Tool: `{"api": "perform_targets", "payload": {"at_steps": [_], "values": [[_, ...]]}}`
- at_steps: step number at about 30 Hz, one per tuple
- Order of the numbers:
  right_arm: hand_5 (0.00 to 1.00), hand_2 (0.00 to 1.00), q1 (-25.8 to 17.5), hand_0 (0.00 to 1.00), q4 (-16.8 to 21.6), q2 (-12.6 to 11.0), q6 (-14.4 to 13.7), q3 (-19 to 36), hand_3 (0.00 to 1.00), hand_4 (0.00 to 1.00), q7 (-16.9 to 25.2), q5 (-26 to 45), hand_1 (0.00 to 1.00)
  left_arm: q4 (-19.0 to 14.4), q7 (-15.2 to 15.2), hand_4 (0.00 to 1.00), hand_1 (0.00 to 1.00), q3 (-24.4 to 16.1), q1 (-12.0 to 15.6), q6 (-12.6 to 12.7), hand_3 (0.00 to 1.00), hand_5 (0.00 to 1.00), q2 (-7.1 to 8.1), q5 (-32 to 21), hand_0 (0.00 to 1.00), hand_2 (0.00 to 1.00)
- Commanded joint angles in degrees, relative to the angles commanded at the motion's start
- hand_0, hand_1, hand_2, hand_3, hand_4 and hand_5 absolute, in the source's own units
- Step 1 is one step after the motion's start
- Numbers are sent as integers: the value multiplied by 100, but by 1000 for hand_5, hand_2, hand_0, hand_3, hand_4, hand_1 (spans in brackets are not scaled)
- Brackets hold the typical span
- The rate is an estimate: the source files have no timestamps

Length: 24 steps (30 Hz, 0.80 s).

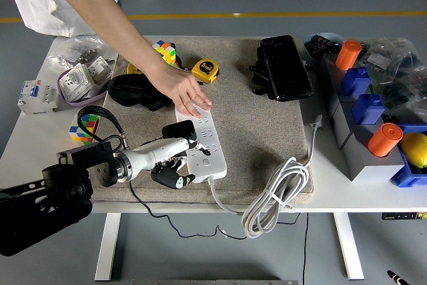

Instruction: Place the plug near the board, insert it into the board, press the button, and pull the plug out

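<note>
The white power board lies lengthwise on the grey mat. Its white cable is coiled at the mat's near right corner. A person's hand rests flat on the board's far end. My left hand is at the board's near left edge, fingers curled. A black plug lies on the mat just left of the board's sockets. The plug's thin black cord drops over the table's near edge. I cannot see the plug's pins.
A yellow tape measure, a colour cube and a black pouch lie at the mat's far left. A black case is at the back. Grey boxes with blue and orange parts line the right. Another cube sits left.
</note>
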Motion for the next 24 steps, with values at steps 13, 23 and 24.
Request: {"api": "perform_targets", "payload": {"at_steps": [13, 23, 24], "values": [[523, 709, -1, 654, 0, -5, 0, 1, 631, 923, 4, 3, 703, 127, 69, 601, 42, 264, -165, -3, 838, 2, -69, -50, 61, 87], [522, 709, 2, 654, 3, -14, 0, 27, 632, 923, 5, -3, 703, 280, 137, 600, 41, 392, -263, -31, 837, 2, -100, -41, 58, 86], [522, 709, 1, 654, 3, -14, 0, 28, 632, 923, 5, -5, 703, 285, 145, 600, 41, 403, -265, -40, 837, 2, -97, -45, 58, 86]]}}
